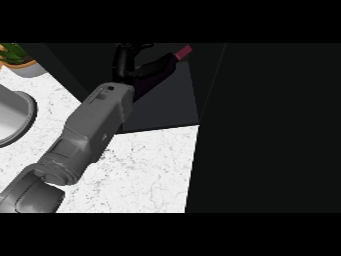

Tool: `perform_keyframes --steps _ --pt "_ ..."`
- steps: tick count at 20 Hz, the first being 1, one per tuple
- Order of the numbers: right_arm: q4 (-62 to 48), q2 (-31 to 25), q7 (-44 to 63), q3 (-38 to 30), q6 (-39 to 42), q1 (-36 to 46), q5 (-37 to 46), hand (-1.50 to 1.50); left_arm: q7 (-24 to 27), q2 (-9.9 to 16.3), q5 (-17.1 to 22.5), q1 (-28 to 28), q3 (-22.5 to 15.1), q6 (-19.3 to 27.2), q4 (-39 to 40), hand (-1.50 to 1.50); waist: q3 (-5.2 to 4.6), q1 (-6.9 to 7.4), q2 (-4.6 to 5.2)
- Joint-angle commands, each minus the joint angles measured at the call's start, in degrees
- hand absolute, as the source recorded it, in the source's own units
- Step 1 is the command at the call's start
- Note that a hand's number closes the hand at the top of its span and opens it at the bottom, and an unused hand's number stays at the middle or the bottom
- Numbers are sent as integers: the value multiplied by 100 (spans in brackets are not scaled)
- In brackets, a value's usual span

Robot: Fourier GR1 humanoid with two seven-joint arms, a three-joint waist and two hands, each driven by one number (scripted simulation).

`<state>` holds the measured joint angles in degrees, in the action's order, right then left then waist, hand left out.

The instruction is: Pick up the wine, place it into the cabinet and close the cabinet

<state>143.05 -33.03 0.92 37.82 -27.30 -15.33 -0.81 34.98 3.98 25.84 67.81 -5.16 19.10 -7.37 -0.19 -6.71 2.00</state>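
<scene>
Forearm (84, 132) in grey runs from the lower left of the frame up toward the top centre, ending in a black hand (132, 67), the robot's left. Its fingers curl around the dark wine bottle (162, 67), whose reddish cap end points toward the upper right. Hand and bottle sit inside the dark opening of the cabinet (165, 107) at top centre. A wide black cabinet door (276, 130) fills the right side of the frame. White marbled counter (143, 175) covers the lower middle. At the left edge stands a grey round container (3, 120), and in the upper left corner a potted plant (14, 57). The right hand shows nowhere.
</scene>
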Motion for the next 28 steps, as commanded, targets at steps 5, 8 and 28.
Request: perform_keyframes --steps 5,8,28 --pt "885 -264 321 -110 17 -412 -276 -150 313 -98 197 -45 241 -1101 -194 150 11 173 -72" --pt "1071 -263 365 -124 -36 -525 -242 -150 203 -38 160 66 236 -1237 -207 -150 13 274 -120" --pt "1309 -440 447 -305 -241 -925 -209 -150 -277 -397 693 -924 -340 -1685 -1673 -150 13 561 -274"
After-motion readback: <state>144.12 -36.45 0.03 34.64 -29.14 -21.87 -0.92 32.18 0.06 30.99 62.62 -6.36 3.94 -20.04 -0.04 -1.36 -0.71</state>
